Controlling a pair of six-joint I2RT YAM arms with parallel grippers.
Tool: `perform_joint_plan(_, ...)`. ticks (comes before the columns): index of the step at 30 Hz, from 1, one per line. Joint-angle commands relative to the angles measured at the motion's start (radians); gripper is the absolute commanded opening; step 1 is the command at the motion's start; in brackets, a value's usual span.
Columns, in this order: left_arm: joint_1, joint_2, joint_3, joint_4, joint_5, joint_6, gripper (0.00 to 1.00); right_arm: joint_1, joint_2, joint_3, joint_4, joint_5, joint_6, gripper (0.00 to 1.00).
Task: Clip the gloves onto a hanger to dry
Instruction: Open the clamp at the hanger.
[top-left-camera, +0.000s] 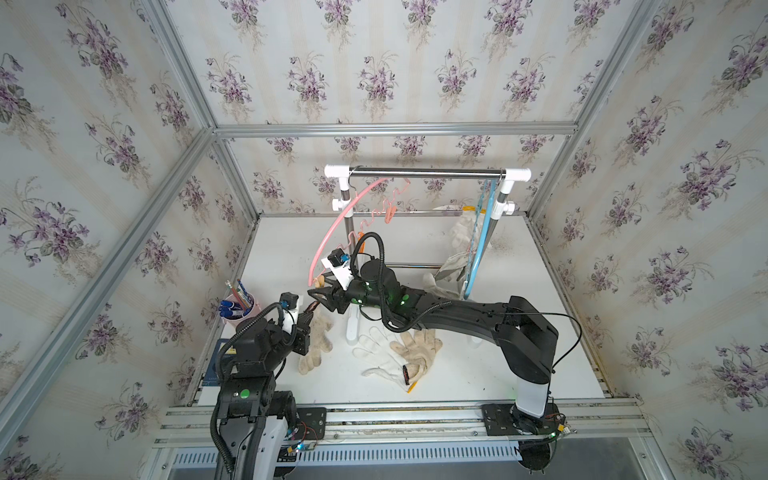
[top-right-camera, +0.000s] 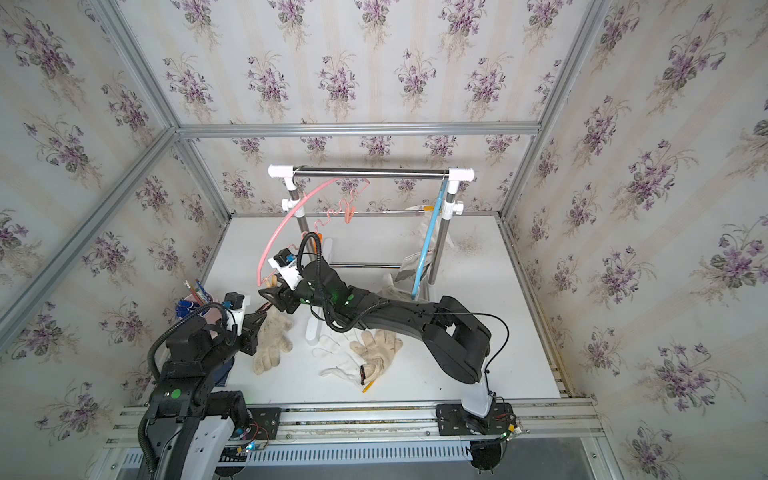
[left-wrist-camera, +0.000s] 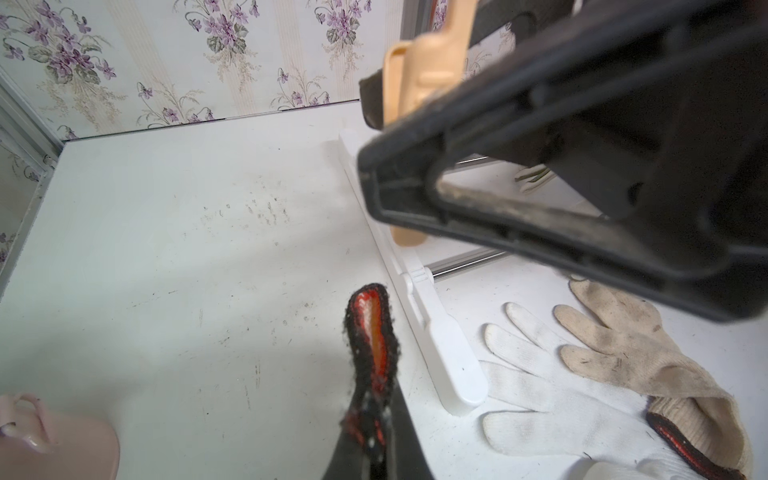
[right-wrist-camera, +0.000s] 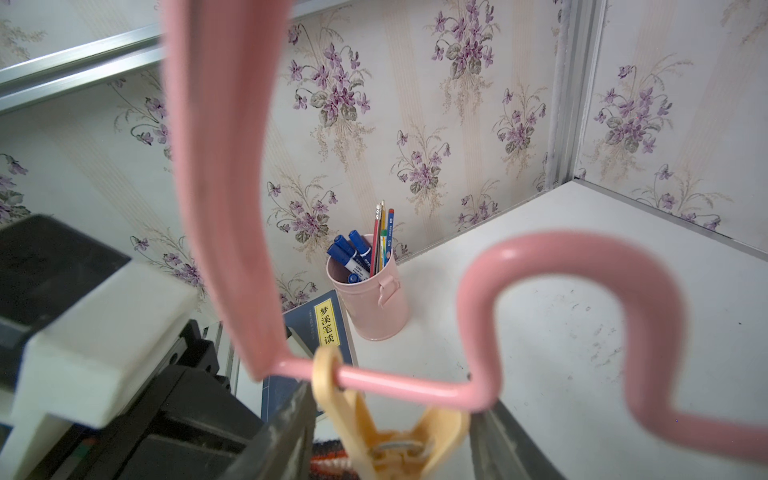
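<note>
The white counter (top-left-camera: 519, 332) is scuffed and speckled with dirt. At the left of both top views a pink cup (top-left-camera: 255, 308) of pens stands on it, with a blue book (top-left-camera: 212, 365) just below the cup. The rack's white foot (top-left-camera: 352, 328) sits at centre. Right of the foot, a white glove (top-left-camera: 380, 357) and a cream glove (top-left-camera: 417, 345) lie overlapping, the white one's cuff edged in orange. Left of the foot hangs a dirty glove (top-left-camera: 316, 343).

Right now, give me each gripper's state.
Left gripper: shut, holding a glove by its cuff.
Right gripper: closing on the hanger clip.
</note>
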Motion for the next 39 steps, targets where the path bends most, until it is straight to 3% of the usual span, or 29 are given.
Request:
perform_joint_plan(1, -0.001, -0.001, 0.0, 0.048, 0.01, -0.006, 0.0, 0.001, 0.001, 0.003, 0.046, -0.004, -0.01, 0.56)
perform_joint_plan(13, -0.002, -0.001, 0.0, 0.048, 0.011, -0.004, 0.0, -0.001, -0.007, 0.006, 0.049, -0.004, -0.021, 0.48)
perform_joint_plan(27, -0.003, -0.003, 0.001, 0.048, 0.016, -0.002, 0.0, -0.001, -0.018, 0.004, 0.044, 0.01, -0.025, 0.3)
perform_joint_plan(39, -0.003, -0.011, 0.053, 0.001, 0.195, 0.132, 0.0, -0.007, -0.069, -0.03, 0.011, 0.028, -0.053, 0.22)
